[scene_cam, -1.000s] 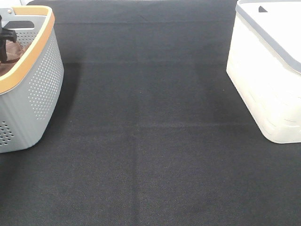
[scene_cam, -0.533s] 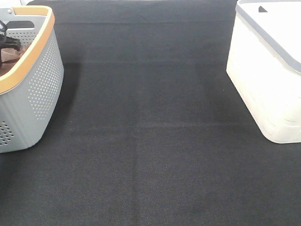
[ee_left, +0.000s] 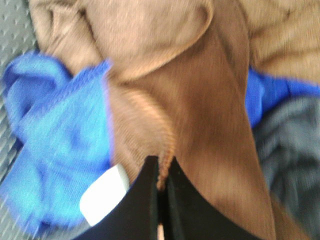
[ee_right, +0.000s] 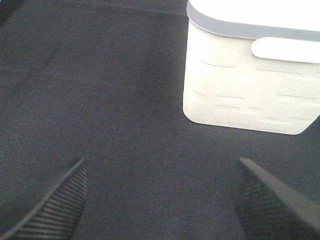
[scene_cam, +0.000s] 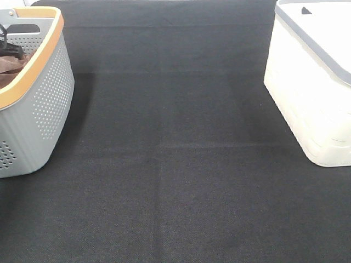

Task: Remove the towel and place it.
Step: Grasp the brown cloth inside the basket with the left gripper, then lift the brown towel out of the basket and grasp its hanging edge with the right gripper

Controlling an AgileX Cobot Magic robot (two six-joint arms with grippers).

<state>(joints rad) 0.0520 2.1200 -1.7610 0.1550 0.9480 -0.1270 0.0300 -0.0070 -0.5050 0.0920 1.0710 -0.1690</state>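
Observation:
A brown towel (ee_left: 200, 115) lies in the grey basket with an orange rim (scene_cam: 41, 49) at the far left; a bit of it shows there (scene_cam: 10, 64). My left gripper (ee_left: 161, 172) is shut on a fold of the brown towel, down inside the basket (scene_cam: 8, 48). A blue cloth (ee_left: 55, 145) and a dark grey cloth (ee_left: 290, 150) lie beside the towel. My right gripper (ee_right: 160, 200) is open and empty above the dark table, out of the exterior high view.
A white bin with a grey rim (scene_cam: 315, 82) stands at the right edge, also in the right wrist view (ee_right: 250, 85). A dark cloth (scene_cam: 175, 164) covers the table between basket and bin.
My left gripper has sunk lower into the basket and shifted slightly; less of it shows above the rim. The right arm has not moved.

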